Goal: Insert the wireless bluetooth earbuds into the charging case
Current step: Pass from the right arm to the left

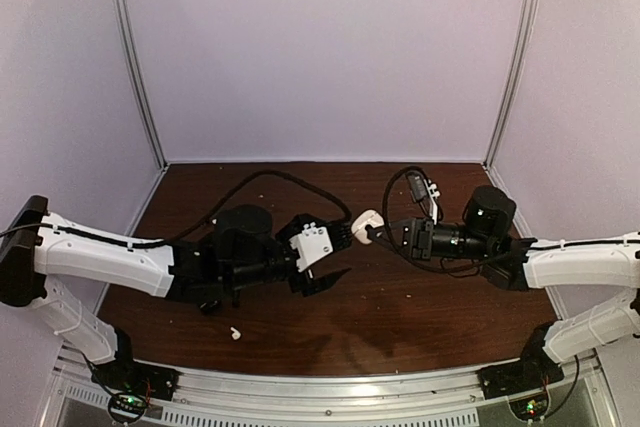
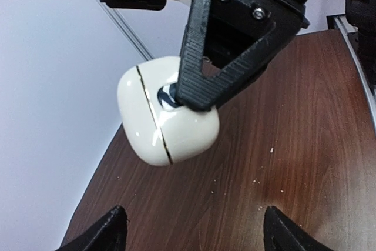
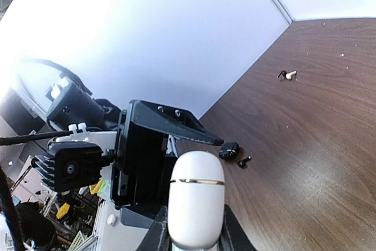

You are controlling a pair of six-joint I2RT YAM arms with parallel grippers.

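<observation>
My right gripper [image 1: 375, 232] is shut on the white charging case [image 1: 366, 223], holding it above the middle of the table. In the right wrist view the case [image 3: 197, 198] stands between the two fingers [image 3: 157, 233] with its gold seam closed. The left gripper [image 1: 343, 252] faces the case from the left, open and a little short of it. In the left wrist view its fingertips [image 2: 111, 227] stand far apart below the case [image 2: 167, 113], with nothing between them. One white earbud [image 1: 234, 332] lies on the table near the front, also seen as a white earbud [image 3: 288, 75] in the right wrist view.
A small black case [image 3: 228, 150] and a black earbud [image 3: 244, 161] lie on the brown table [image 3: 317, 145] under the left arm. A black cable [image 1: 290, 179] loops across the back. White walls with metal posts [image 1: 140, 77] close the back and sides.
</observation>
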